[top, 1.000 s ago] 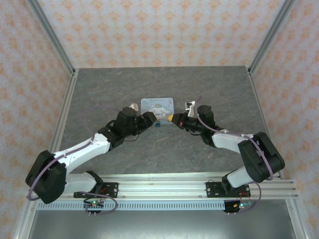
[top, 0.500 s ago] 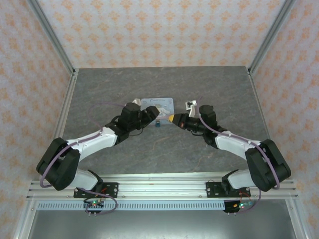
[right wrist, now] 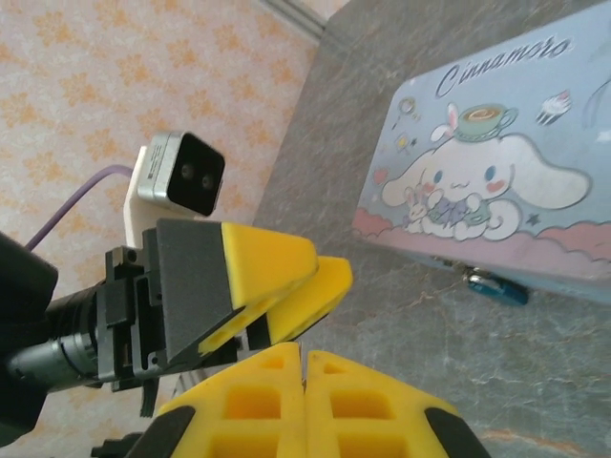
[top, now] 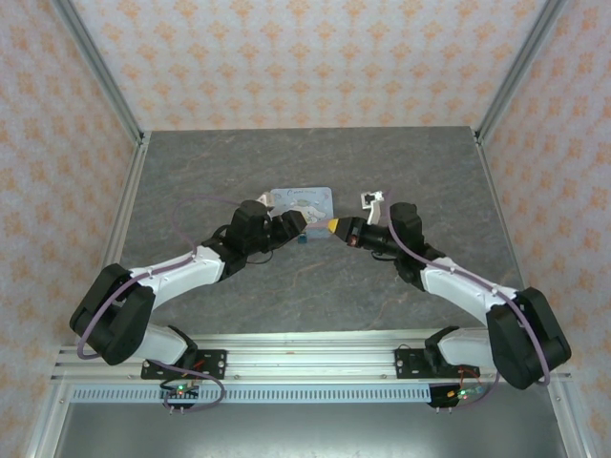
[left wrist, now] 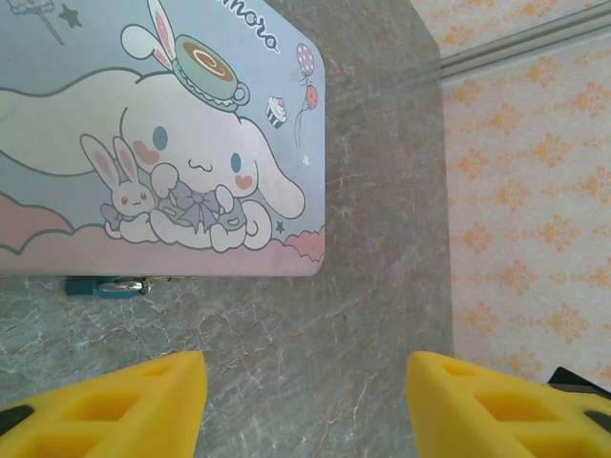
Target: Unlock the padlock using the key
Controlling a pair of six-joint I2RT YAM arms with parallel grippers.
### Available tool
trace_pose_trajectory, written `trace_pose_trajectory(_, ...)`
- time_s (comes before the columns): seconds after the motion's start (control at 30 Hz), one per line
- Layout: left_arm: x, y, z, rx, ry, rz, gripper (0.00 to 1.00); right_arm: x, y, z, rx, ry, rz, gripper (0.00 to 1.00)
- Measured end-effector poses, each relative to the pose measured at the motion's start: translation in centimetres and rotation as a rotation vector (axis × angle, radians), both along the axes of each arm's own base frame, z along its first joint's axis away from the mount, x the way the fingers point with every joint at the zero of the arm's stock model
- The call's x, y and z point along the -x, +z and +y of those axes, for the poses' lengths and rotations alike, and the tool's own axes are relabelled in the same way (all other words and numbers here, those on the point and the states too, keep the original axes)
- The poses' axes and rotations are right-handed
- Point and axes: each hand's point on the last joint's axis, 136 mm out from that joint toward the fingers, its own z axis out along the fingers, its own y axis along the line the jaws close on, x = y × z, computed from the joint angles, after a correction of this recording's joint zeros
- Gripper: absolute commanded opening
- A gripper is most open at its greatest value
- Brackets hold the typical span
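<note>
The small teal padlock (top: 303, 239) lies on the table against the near edge of the cartoon tin (top: 302, 201), its metal shackle showing (left wrist: 103, 284) (right wrist: 497, 287). My left gripper (top: 292, 225) (left wrist: 305, 401) is open just left of and above the padlock, with bare table between its yellow fingers (left wrist: 115, 405). My right gripper (top: 331, 227) (right wrist: 304, 358) is shut to the right of the padlock, tip to tip with the left gripper (right wrist: 329, 269). A thin sliver, the key (right wrist: 303, 347), is pinched at the seam of its pads.
The pale blue-and-pink tin (left wrist: 162, 143) (right wrist: 487, 186) lies flat mid-table behind both grippers. Grey marble tabletop (top: 315, 286) stretches around it. Aluminium posts and patterned walls (top: 305, 57) bound the back and sides.
The left arm has stretched lower and further toward the tin, its jaws a little narrower. The right gripper has shifted slightly right, still shut.
</note>
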Motion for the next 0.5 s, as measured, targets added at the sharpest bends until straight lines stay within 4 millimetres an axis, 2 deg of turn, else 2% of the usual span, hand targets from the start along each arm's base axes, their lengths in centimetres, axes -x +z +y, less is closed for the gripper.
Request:
trace_pose_trajectory(0.1, 0.1, -0.3, 0.1, -0.015, -0.008, -0.005, 0.56, -1.0, -0.9, -0.8, 0.04, -0.07, 0.022, 0.0)
trace_pose_trajectory(0.23, 0.3, -1.7, 0.3, -0.08, -0.04, -0.017, 0.55, -3.0, -2.8, -1.2, 0.089, -0.147, 0.082, 0.0)
trace_pose_trajectory(0.5, 1.0, -6.9, 0.5, -0.261, -0.135, 0.012, 0.53, -6.6, -5.7, -0.5, 0.069, -0.238, 0.209, 0.0)
